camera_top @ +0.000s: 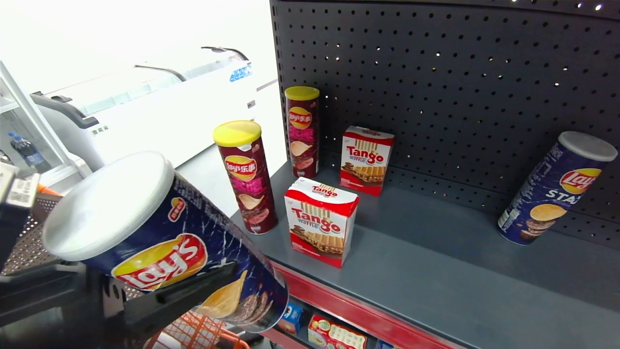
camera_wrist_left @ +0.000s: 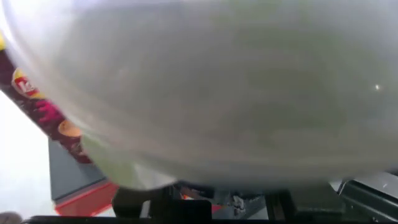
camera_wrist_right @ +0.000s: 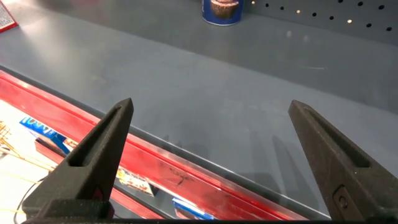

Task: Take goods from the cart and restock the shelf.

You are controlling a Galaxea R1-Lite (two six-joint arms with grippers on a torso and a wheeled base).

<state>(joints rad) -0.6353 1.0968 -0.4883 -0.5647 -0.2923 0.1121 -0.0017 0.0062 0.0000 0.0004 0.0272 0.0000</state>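
1. Closest to the head camera is the blue chip can (camera_top: 160,232), held in the air at the near left and tilted, its white lid (camera_wrist_left: 217,93) turned up toward me and right against the left wrist lens.
2. My left gripper (camera_top: 145,300) is clamped on that can, with one black finger (camera_top: 184,288) lying across its lower body.
3. Below the held can I see the orange mesh of the cart (camera_top: 193,334).
4. My right gripper (camera_wrist_right: 211,155) has its fingers spread wide with nothing between them, and it hangs above the red lip (camera_wrist_right: 161,168) along the near edge of the shelf (camera_top: 436,261).
5. On the left part of the shelf stand the near maroon can (camera_top: 247,177) and, behind it, the far maroon can (camera_top: 302,132), both upright with yellow lids.
6. Just right of them stand the near wafer box (camera_top: 320,220) and the far wafer box (camera_top: 365,160), upright and apart from each other.
7. At the far right the second blue can (camera_top: 557,189) stands upright in front of the pegboard (camera_top: 436,72).
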